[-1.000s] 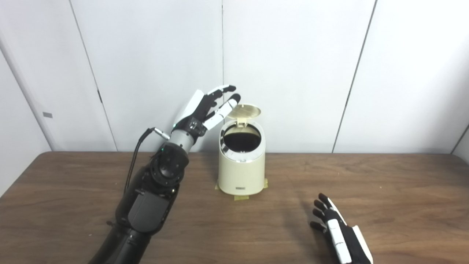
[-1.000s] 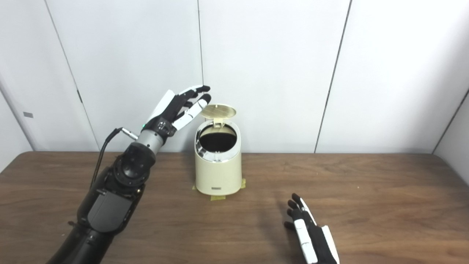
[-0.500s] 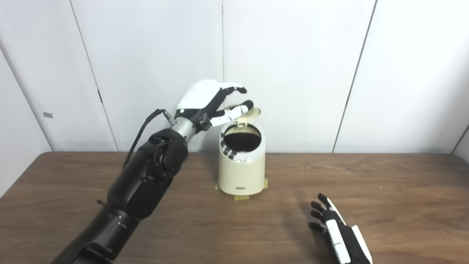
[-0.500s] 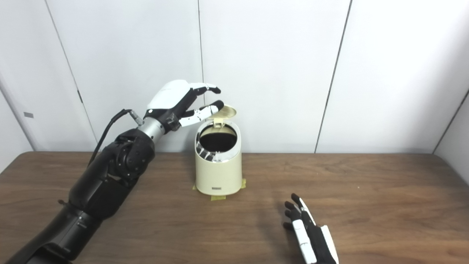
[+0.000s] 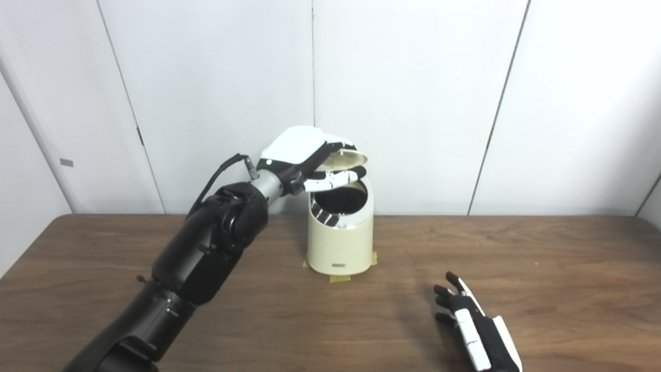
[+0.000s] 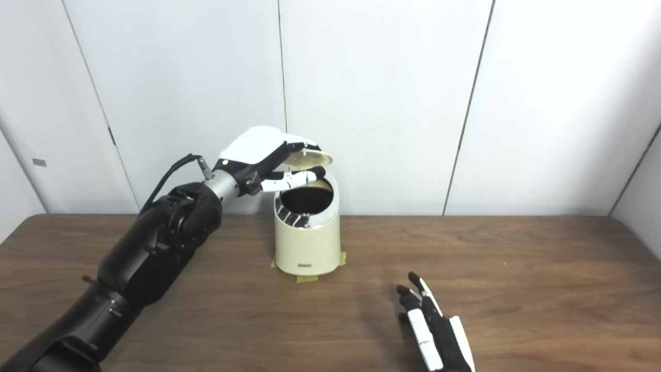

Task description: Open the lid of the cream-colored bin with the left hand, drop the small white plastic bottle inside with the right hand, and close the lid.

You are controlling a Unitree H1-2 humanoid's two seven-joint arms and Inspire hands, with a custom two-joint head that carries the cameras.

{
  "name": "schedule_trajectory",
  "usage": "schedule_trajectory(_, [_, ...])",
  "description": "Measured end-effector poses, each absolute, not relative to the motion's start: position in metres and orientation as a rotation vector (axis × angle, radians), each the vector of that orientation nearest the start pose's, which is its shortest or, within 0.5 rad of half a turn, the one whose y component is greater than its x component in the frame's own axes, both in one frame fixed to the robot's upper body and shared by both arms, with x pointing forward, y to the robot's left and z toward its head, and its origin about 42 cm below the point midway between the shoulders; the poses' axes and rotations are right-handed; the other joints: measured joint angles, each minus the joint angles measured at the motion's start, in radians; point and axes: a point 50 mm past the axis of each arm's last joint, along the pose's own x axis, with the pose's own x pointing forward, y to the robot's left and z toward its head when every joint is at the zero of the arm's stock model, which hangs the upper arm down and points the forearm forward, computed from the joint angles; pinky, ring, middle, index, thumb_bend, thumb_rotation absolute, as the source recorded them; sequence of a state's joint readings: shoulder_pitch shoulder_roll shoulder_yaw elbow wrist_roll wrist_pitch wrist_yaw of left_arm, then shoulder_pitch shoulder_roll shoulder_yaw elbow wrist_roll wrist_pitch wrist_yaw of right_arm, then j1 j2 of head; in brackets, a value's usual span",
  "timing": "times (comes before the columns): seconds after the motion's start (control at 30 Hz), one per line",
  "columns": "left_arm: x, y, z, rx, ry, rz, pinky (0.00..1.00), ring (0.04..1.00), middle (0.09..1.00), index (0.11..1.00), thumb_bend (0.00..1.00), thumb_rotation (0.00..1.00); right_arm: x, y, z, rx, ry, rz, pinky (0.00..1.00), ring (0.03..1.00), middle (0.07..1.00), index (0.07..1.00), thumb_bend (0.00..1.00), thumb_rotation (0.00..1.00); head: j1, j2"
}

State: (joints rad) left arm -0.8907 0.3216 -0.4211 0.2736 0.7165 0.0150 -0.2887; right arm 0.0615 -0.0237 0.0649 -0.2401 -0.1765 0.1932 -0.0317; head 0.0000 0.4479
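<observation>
The cream-colored bin (image 5: 339,235) stands on the far middle part of the wooden table (image 5: 542,268), close to the white wall panels (image 5: 413,93). It is a round, smooth plastic body with a shiny metal ring around its dark mouth. Yellow tape pieces (image 5: 340,279) stick out under its base. Its round lid (image 5: 345,159) is half lowered and tilted over the opening, with the hinge on the far side. The left hand (image 5: 304,155) lies on top of the lid with the fingers on its upper face and the thumb stretched under it, across the mouth; it partly hides the lid. A black cable (image 5: 219,173) loops from the wrist. The right hand (image 5: 472,325) hovers over the near right table, fingers spread, holding nothing, well apart from the bin. The tabletop is dark brown with wood grain.
</observation>
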Motion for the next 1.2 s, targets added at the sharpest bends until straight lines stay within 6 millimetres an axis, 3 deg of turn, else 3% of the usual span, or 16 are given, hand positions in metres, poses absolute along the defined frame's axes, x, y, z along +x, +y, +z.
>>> schedule_trajectory(0.13, [0.488, 0.141, 0.330, 1.328, -0.497, -0.429, 0.77, 0.863, 0.836, 0.843, 0.58, 1.00, 0.263, -0.206, 0.133, -0.203, 0.011, -0.015, 0.83, 0.873, 0.862, 0.950, 0.59, 1.00, -0.002, 0.008])
schedule_trajectory(0.53, [0.477, 0.139, 0.340, 1.423, -0.526, -0.455, 0.79, 0.863, 0.840, 0.816, 0.59, 1.00, 0.267, -0.206, 0.135, -0.133, 0.030, -0.018, 0.83, 0.870, 0.853, 0.942, 0.58, 1.00, -0.005, 0.017])
schedule_trajectory(0.6, [0.476, 0.139, 0.338, 1.437, -0.518, -0.462, 0.87, 0.873, 0.836, 0.818, 0.58, 1.00, 0.267, -0.207, 0.136, -0.127, 0.033, -0.020, 0.84, 0.873, 0.851, 0.940, 0.58, 1.00, -0.006, 0.018])
schedule_trajectory(1.03, [0.465, 0.139, 0.316, 1.472, -0.457, -0.535, 0.92, 0.879, 0.842, 0.820, 0.58, 1.00, 0.266, -0.208, 0.140, -0.100, 0.029, -0.030, 0.78, 0.884, 0.888, 0.938, 0.52, 0.99, -0.009, 0.049])
schedule_trajectory(1.2, [0.461, 0.141, 0.307, 1.482, -0.435, -0.555, 0.92, 0.887, 0.851, 0.827, 0.58, 1.00, 0.265, -0.207, 0.142, -0.006, 0.024, -0.066, 0.75, 0.861, 0.871, 0.916, 0.54, 0.93, -0.011, 0.061])
